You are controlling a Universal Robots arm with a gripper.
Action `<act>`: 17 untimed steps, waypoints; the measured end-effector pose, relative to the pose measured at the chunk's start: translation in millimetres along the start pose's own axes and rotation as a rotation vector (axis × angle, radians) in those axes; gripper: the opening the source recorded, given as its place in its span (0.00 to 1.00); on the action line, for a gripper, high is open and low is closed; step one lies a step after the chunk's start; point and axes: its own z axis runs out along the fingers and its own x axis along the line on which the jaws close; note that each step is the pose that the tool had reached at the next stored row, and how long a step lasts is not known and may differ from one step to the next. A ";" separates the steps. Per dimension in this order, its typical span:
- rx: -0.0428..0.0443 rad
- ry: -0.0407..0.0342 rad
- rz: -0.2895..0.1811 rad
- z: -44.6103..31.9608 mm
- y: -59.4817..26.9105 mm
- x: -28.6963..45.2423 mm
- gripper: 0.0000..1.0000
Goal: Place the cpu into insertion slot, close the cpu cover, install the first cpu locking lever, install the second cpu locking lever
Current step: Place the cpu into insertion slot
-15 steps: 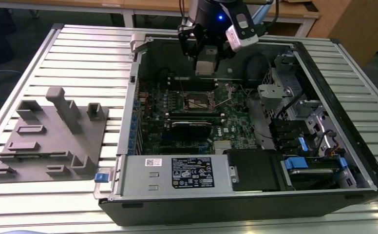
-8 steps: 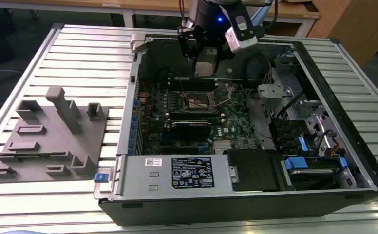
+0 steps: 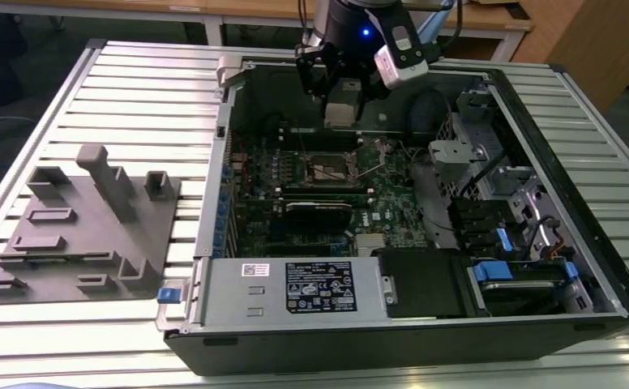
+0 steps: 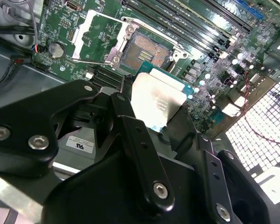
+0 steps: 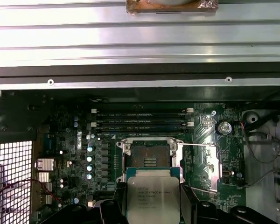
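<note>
Gripper (image 4: 155, 112) clamped on the cpu (image 5: 153, 198), partly cut off in the first wrist view, near the uncovered insertion slot (image 5: 150, 158); the cpu cover (image 5: 203, 163) stands open

- A slatted pale metal table (image 3: 142, 89), evenly lit.
- Beyond the table's far edge, wooden-topped benches (image 3: 130, 8).
- Off the table's far corner, on the exterior view's right, a wooden panel (image 3: 590, 40).
- Dark floor (image 3: 1, 121) beside the table, on the exterior view's left.

An open computer case (image 3: 401, 350) lies on the slatted metal desk (image 3: 142, 89), a grey power-supply box (image 3: 293, 288) inside it. A grey moulded fixture (image 3: 82, 227) sits beside the case, on the exterior view's left.
</note>
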 end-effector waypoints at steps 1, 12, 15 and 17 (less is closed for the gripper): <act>0.0000 0.0000 0.000 0.0 0.0 0.0 0.54; -0.0023 -0.0133 0.147 0.4 0.0 0.0 0.54; -0.0025 -0.0142 0.157 0.4 0.0 0.0 0.54; -0.0025 -0.0143 0.157 0.4 0.0 0.0 0.54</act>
